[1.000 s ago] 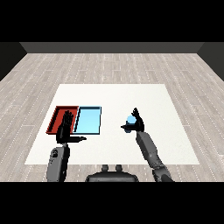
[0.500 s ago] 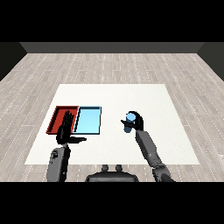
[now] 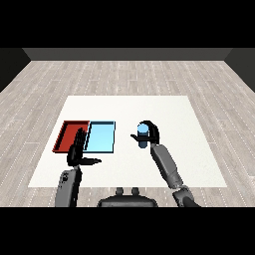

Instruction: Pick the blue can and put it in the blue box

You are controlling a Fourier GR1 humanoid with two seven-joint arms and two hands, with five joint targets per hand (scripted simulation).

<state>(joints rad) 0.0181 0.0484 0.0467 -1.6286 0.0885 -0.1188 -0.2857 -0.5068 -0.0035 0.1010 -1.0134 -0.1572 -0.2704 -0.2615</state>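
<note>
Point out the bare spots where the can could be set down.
The light blue tray holds nothing. White table lies bare beyond both trays and right of the right hand curled round the blue can. It is crowded where the left hand overlaps the red tray.

Evenly and brightly lit from above; no glare or hot spots. White counter [image 3: 169,112] uniformly bright, without visible gradients. Only faint, soft shadow beneath the left hand [image 3: 77,152]. Far wall beyond the wooden floor [image 3: 127,77] dim and dark grey. No edge distortion; straight lines remain straight.
</note>
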